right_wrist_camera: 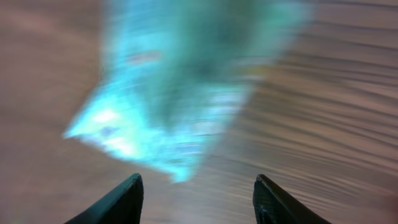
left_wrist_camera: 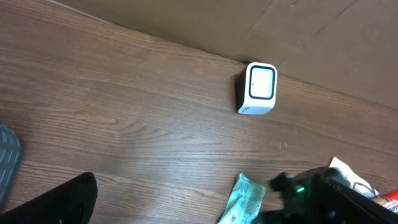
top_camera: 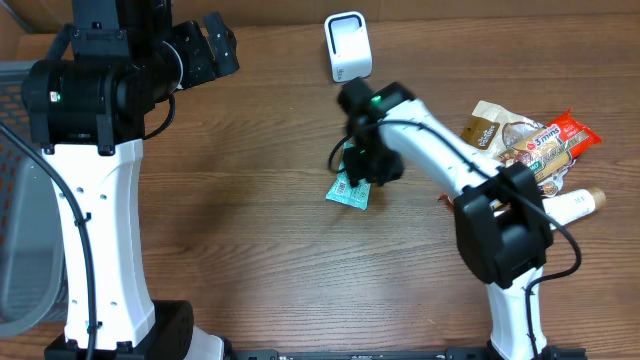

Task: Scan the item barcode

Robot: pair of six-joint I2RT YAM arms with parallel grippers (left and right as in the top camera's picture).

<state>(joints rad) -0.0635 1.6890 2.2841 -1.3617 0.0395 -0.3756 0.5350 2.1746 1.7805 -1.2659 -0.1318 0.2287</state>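
Note:
A teal snack packet (top_camera: 348,190) lies flat on the wooden table, its barcode end showing in the left wrist view (left_wrist_camera: 244,198). My right gripper (top_camera: 368,165) hovers right over it. In the right wrist view, which is blurred, the jaws (right_wrist_camera: 198,180) stand apart with nothing between them, and the packet (right_wrist_camera: 180,93) lies just beyond the fingertips. The white barcode scanner (top_camera: 347,45) stands at the back of the table (left_wrist_camera: 257,89). My left gripper (top_camera: 218,45) is raised at the back left, open and empty; both fingers show in its own view.
A pile of snack packets (top_camera: 530,140) and a white bottle (top_camera: 575,205) lie at the right, beside the right arm's base. A grey basket (top_camera: 15,200) sits at the left edge. Cardboard walls line the back.

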